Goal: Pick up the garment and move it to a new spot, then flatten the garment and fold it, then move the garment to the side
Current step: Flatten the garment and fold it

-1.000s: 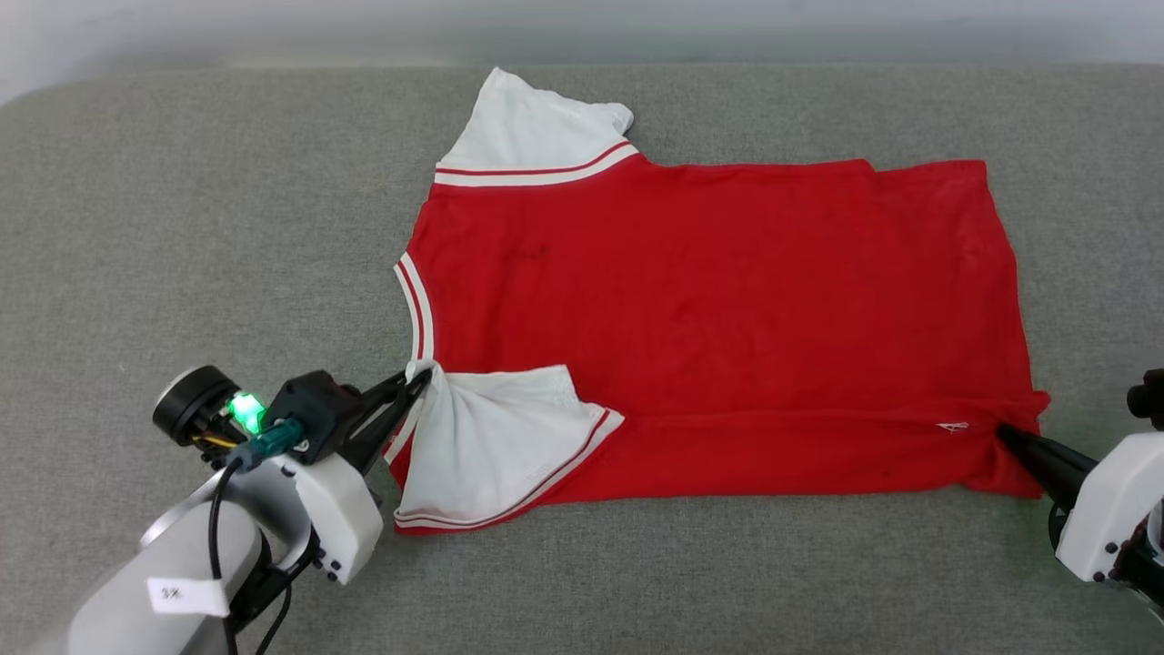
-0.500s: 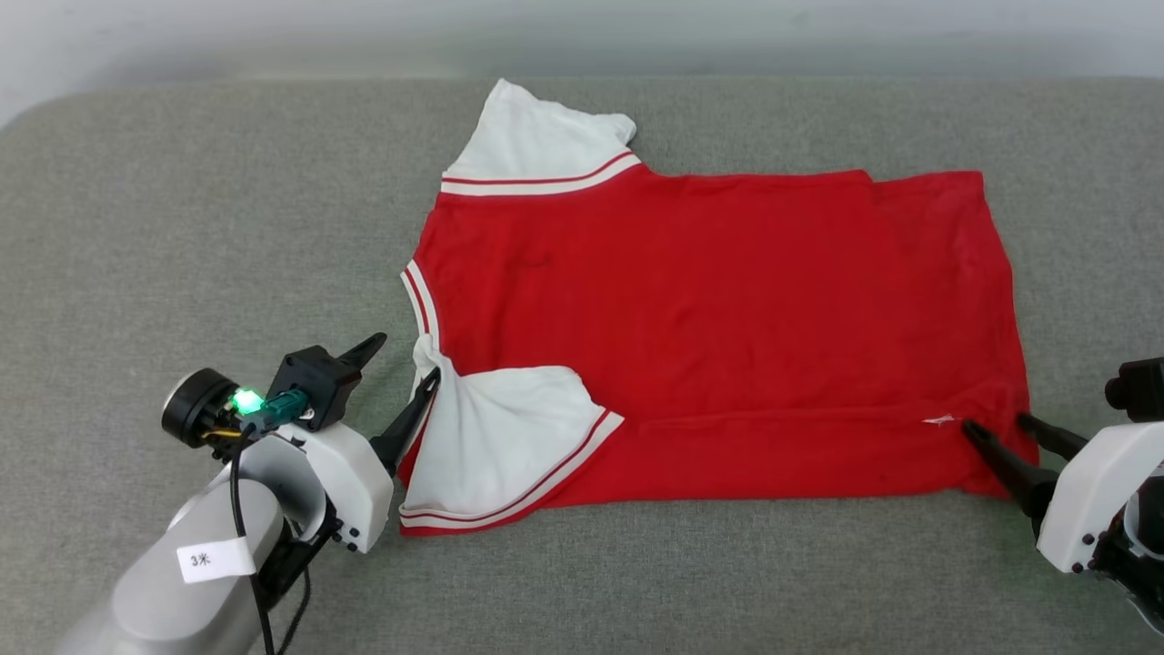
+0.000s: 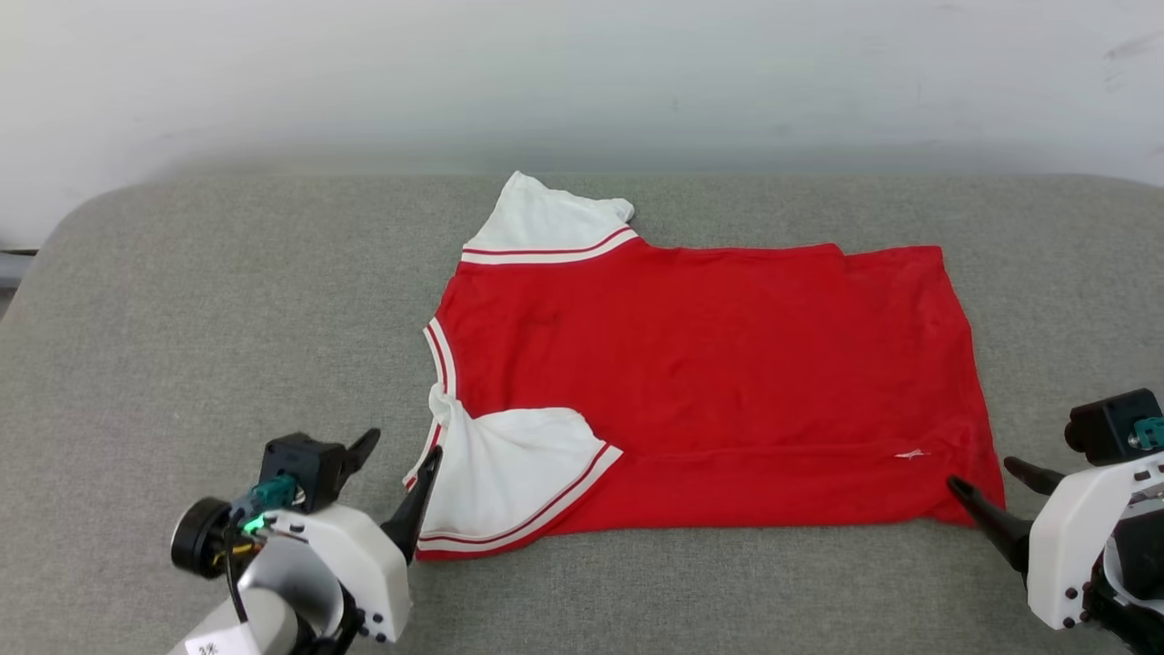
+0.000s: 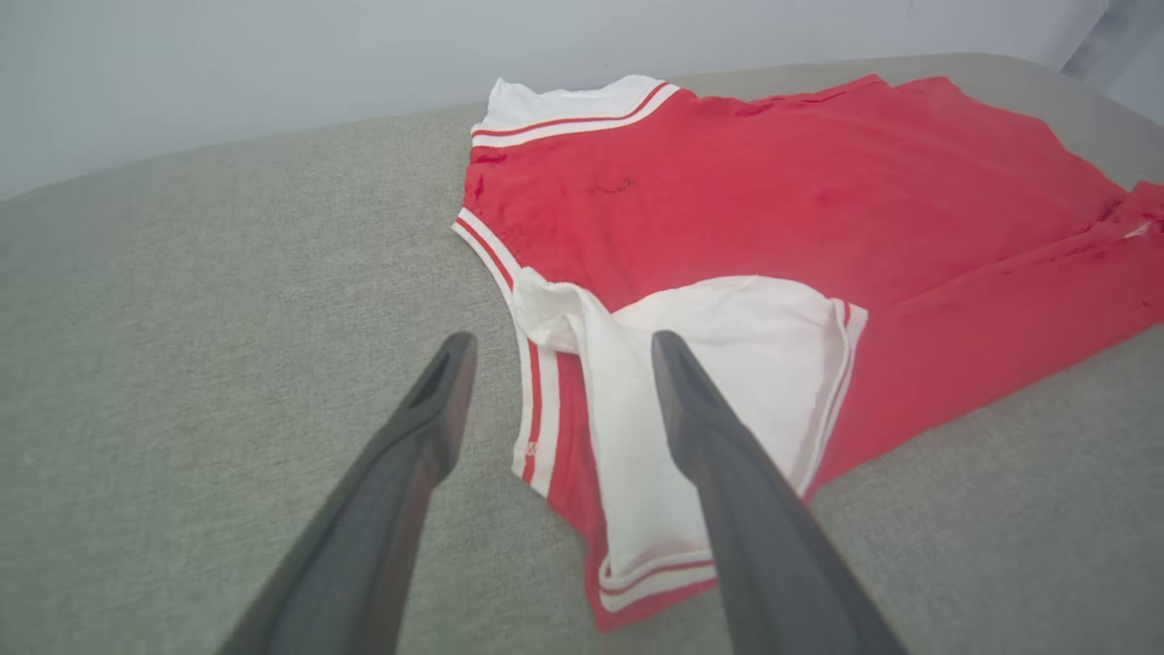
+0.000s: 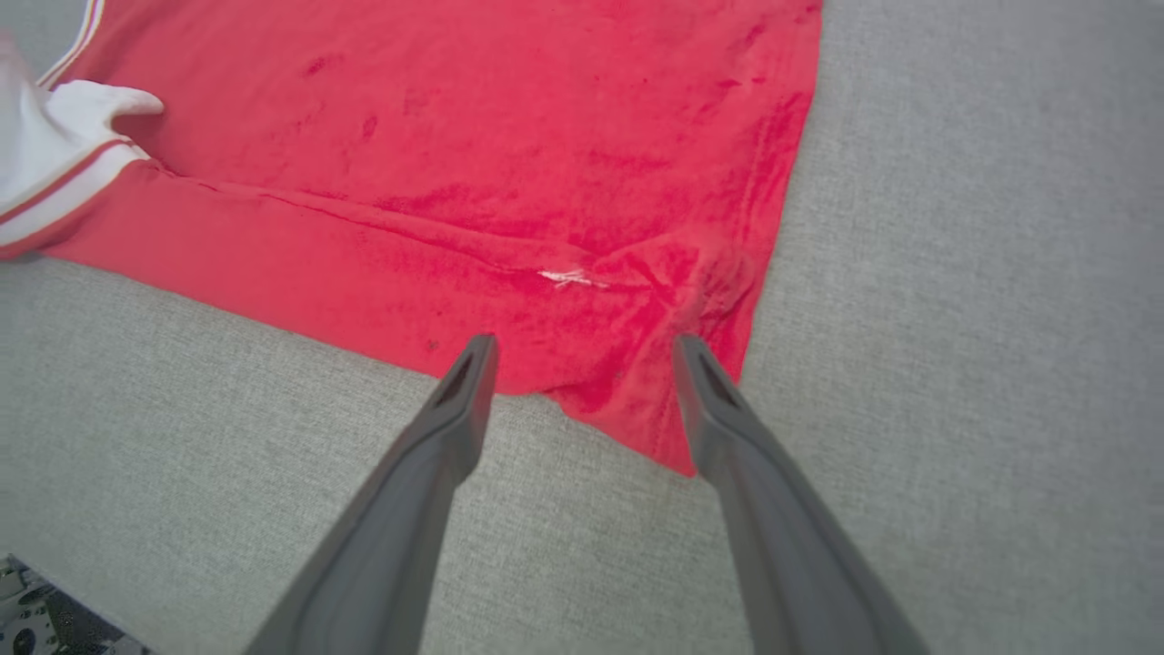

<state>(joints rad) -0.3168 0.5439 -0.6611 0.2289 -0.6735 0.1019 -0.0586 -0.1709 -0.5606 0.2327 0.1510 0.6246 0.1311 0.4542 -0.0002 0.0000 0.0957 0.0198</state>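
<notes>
The garment is a red T-shirt with white sleeves and striped trim, lying flat on the grey cushion, its near long edge folded over with one white sleeve on top. No lettering shows. My left gripper stands open just left of that sleeve and the neck trim, holding nothing; in the left wrist view the left gripper hovers over the sleeve. My right gripper is open at the garment's near right corner, empty. In the right wrist view the right gripper straddles that corner of the garment.
The grey cushioned surface spreads wide to the left of the garment and in front of it. A pale wall runs behind. The cushion's rounded left edge drops off at the far left.
Both grippers opened and let go of the garment, then drew back toward me. The camera tilted up, so the whole scene sits lower in view.
</notes>
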